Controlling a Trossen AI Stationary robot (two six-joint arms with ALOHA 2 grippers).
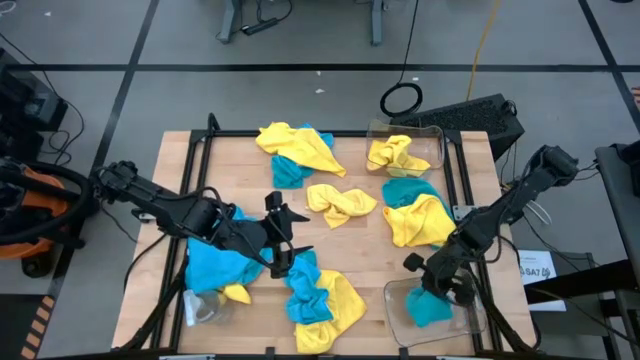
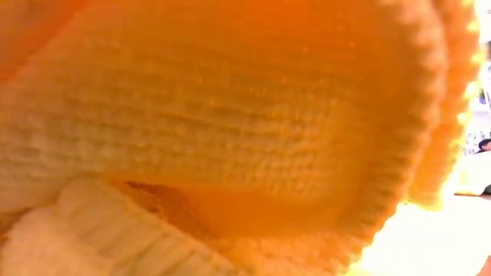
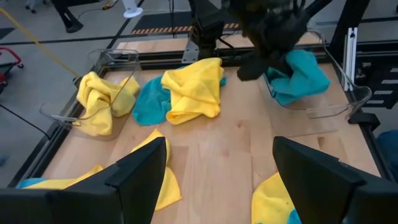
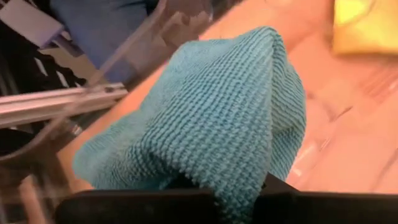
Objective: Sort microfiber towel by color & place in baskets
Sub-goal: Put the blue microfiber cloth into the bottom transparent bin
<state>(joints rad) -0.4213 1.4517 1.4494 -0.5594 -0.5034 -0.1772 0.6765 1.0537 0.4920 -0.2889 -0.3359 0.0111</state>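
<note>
Yellow and turquoise microfiber towels lie scattered over the wooden table [image 1: 365,250]. One clear basket [image 1: 405,150] at the far edge holds a yellow towel [image 1: 395,155]. The other basket [image 1: 440,310], at the near right, holds a blue towel [image 1: 430,308]. My right gripper [image 1: 440,285] is down in that near basket, shut on the blue towel [image 4: 211,124]. My left gripper [image 1: 290,235] hangs open above bare table between the towels, touching nothing; its fingers [image 3: 143,168] stand wide apart. A yellow towel [image 2: 230,115] fills the low view. My right gripper pinches a raised fold of the blue towel [image 4: 236,186] between its two fingers, coming from above and slanting in from the table's right. The towel's lower part [image 3: 298,78] rests inside the near basket. How many layers are pinched does not show.
A yellow towel lies over a blue one [image 1: 415,215] just beyond the near basket. A blue and yellow heap [image 1: 320,295] and a blue towel [image 1: 215,265] lie near my left gripper. A small clear round object [image 1: 200,308] sits at the near left. A black frame borders the table.
</note>
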